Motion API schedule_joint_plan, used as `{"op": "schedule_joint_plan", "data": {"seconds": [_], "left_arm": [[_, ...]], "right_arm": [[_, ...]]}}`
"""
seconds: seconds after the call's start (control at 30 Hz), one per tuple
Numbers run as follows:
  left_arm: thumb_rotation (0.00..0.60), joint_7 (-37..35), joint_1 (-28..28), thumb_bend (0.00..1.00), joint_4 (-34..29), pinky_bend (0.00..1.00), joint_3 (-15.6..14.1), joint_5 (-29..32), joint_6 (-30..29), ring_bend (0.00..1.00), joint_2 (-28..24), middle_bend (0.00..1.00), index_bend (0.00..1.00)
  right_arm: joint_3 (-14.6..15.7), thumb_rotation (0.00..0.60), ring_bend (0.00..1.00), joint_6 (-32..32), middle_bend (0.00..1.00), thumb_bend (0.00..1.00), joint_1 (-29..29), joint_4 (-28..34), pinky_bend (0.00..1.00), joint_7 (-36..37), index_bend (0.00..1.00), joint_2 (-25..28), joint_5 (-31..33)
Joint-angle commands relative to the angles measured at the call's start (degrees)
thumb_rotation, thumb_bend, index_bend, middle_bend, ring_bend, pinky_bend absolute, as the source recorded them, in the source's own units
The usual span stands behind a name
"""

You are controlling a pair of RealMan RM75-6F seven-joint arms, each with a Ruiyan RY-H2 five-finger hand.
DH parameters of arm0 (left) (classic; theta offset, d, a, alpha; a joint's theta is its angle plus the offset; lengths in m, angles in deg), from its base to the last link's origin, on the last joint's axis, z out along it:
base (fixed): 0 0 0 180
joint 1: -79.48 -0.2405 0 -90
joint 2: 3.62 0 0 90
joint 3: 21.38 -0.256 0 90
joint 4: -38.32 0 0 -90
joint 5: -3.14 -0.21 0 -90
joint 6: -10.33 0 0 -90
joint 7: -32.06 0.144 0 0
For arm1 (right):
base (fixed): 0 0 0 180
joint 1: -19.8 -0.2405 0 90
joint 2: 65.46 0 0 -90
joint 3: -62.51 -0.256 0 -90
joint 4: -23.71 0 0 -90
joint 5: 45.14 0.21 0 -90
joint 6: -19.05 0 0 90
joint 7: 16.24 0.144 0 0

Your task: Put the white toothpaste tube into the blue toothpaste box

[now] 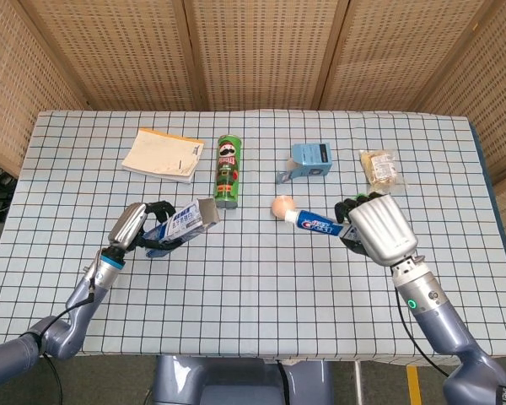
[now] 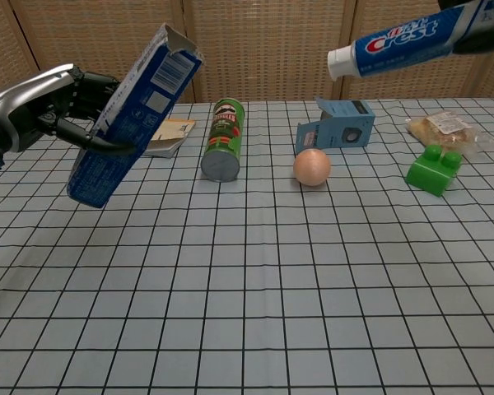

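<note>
- Left hand (image 2: pixel 45 111) has its fingers wrapped round the blue toothpaste box (image 2: pixel 136 111), which is up off the table (image 1: pixel 261 278) and tilted steeply, open flap end highest, over the front-left part.
- Near the back-left corner lies a notepad (image 1: pixel 162 155), flat on the checked cloth.
- The green Pringles can (image 2: pixel 223 138) lies on its side near the table's middle, base toward the front edge.
- An egg (image 2: pixel 312 166) sits just right of the can, a small blue carton (image 2: pixel 339 125) behind it.
- Right hand (image 1: pixel 378 228) grips the tail of the white toothpaste tube (image 2: pixel 407 39), held high, cap pointing left, well apart from the box.
- A green toy brick (image 2: pixel 432 169) and a wrapped snack (image 2: pixel 441 128) sit toward the right edge.
</note>
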Motion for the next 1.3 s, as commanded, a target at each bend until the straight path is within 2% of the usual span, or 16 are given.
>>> {"op": "schedule_joint_plan", "data": {"seconds": [0.03,0.23,0.37,0.77,1.3], "left_arm": [[0.6,-1.38,1.65,0.11,1.76,0.51,0.44,-1.25,-1.18,0.56,1.96,0.59,0.63],[0.6,-0.47,4.73,0.11,4.1,0.51,1.16,-1.87,-0.95,0.56,4.81,0.59,0.63],[0.6,0.29,6.08,0.11,4.19,0.51,1.46,-1.67,-0.84,0.56,6.35,0.59,0.63],[0.6,2.92,8.55,0.11,4.72,0.51,1.6,-0.64,-0.49,0.56,8.19,0.59,0.63],[0.6,3.61,9.83,0.11,4.81,0.51,1.56,0.56,-0.99,0.56,8.66,0.59,0.63]], "right_arm": [[-2.56,0.6,0.66,-1.2,0.68,0.55,-1.62,2.17,0.68,0.53,0.7,3.22,1.52],[-6.1,0.6,0.66,-3.46,0.68,0.54,-4.17,4.6,0.68,2.39,0.7,7.87,4.54],[-6.95,0.6,0.66,-5.23,0.68,0.54,-5.54,6.62,0.68,2.94,0.7,9.69,6.89],[-6.65,0.6,0.66,-9.22,0.68,0.54,-10.04,8.35,0.68,1.61,0.7,11.26,11.77],[-4.66,0.6,0.66,-10.8,0.68,0.54,-11.63,8.68,0.68,3.62,0.7,12.25,11.22]]}}
